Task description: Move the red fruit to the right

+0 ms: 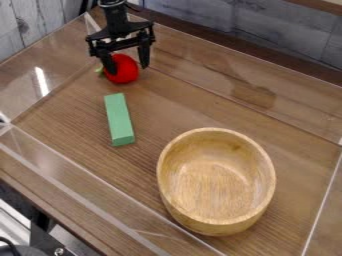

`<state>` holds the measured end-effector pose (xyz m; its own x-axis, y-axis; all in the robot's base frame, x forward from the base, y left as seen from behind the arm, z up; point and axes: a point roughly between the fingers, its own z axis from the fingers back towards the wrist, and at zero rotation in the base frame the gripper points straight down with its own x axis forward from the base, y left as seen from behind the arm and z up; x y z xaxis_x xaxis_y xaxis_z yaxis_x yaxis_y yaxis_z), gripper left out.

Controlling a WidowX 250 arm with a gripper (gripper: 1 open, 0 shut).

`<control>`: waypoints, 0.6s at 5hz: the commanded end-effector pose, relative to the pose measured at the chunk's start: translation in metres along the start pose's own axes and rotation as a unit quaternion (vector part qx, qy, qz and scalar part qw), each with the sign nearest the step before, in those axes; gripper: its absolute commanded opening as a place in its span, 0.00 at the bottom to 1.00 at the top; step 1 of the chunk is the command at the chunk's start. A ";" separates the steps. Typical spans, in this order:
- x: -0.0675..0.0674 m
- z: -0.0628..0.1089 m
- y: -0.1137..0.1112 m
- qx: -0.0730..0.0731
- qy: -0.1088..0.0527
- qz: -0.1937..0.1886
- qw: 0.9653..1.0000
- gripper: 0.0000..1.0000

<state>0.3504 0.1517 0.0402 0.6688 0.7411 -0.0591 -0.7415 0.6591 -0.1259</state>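
Observation:
The red fruit [123, 68] is a small round bright red ball resting on the wooden table near the back left. My gripper [120, 57] hangs straight down over it, black fingers spread open on either side of the fruit's top. One fingertip [96, 58] sits to its left, the other to its right. The fingers are low around the fruit but have not closed on it. The upper part of the fruit is partly hidden by the gripper.
A green rectangular block [120, 119] lies in front of the fruit. A large wooden bowl [217, 180] stands at the front right. Clear plastic walls [40, 75] ring the table, and a grey plank wall runs along the back.

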 end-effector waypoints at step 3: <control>-0.001 0.031 -0.014 -0.027 -0.025 -0.003 0.999 1.00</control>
<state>0.3492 0.1454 0.0441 0.6560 0.7503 -0.0818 -0.7525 0.6419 -0.1472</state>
